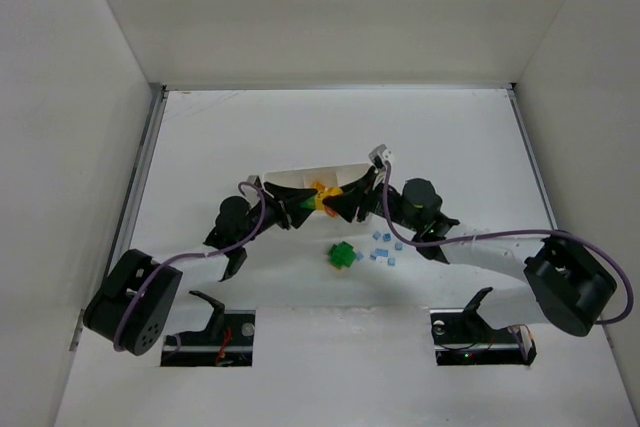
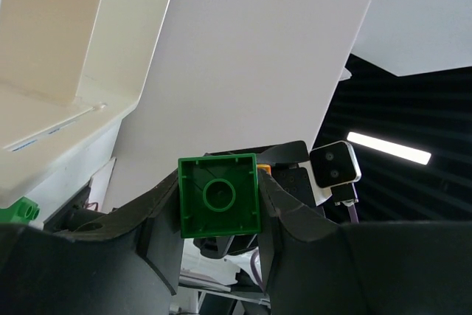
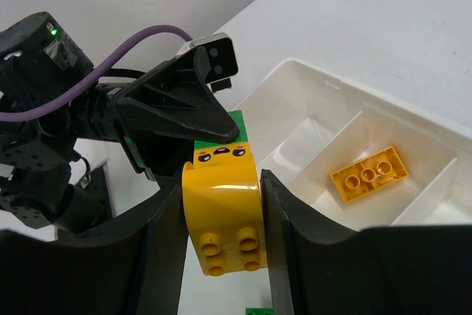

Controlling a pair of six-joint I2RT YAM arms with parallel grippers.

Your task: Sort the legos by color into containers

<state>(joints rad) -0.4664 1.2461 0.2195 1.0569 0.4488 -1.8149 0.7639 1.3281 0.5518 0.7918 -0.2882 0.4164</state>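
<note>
Right wrist view shows the right gripper [image 3: 221, 226] with its two black fingers [image 3: 164, 256] pressed flat against both sides of a rounded yellow plastic brick [image 3: 220, 197], pinching it with its studs toward the lens. A bright green square plastic brick [image 3: 237, 125] touches the yellow one's far end, and the left gripper [image 3: 173, 119] meets it there. In the left wrist view the left fingers [image 2: 295, 219] are clamped on the green brick's sides, its hollow underside facing the camera. Close beside them lies a low white plastic tray [image 3: 398, 119]; a flat yellow-orange studded brick [image 3: 369, 175] rests in the compartment between its two dividers. From above, a loose green brick [image 1: 342, 255] and tiny light-blue bricks [image 1: 383, 245] lie near each other on the white table [image 1: 450, 137], nearer the arm bases than the tray.
</note>
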